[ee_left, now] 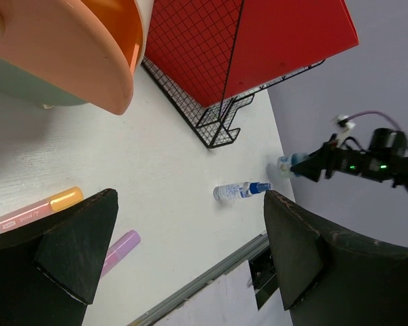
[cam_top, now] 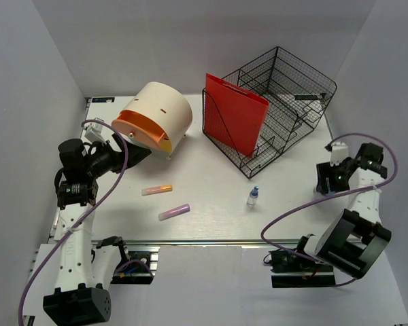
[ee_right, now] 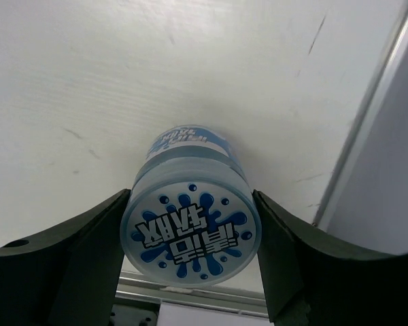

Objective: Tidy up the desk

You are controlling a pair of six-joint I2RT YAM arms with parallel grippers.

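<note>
Blue-and-white plastic was what you had in hand: the round pot sat between the fingers of the right gripper, at about 3 o'clock on the desk and close to its right edge. Both pads looked pressed against its sides, the jaws set fairly wide to take its girth. Whether it rested on the desk or hung just clear of it, I could not tell. I judged you were at the pick-up step for this pot. The next move called for a firm squeeze on that smooth round wall, a straight lift, then a carry to a container, high enough to clear its rim. Further in, the small blue-capped bottle stood alone at 5 o'clock, and the purple marker and the orange-capped marker lay loose at 7 o'clock, all waiting their turn. Your left gripper hung at 9 o'clock, its fingers spread wide, holding and touching nothing. Beyond it the cream drum lay on its side at 11 o'clock. The red folder stood in the wire rack at 1 o'clock.
</note>
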